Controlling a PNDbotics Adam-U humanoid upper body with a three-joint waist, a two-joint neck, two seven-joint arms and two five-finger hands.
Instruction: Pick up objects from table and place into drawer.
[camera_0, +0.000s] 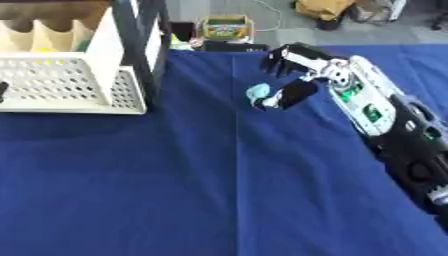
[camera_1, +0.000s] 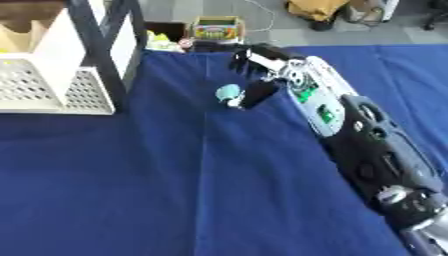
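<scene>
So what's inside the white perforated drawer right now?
The white drawer shows beige wavy holders and a small yellow-green item; its left part is out of frame. The small light blue object lies on the blue cloth by the right hand.

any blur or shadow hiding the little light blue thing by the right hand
Left eye view: soft overall; the light blue object is a shapeless blob beside the right hand. Right eye view: equally soft, with the white drawer casting no clear shadow on the blue tablecloth.

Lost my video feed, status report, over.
Right hand at the small pale-blue object, fingers curled, grasp unclear. Left hand not in view. White perforated drawer open, far left. Blue cloth between bare.
</scene>
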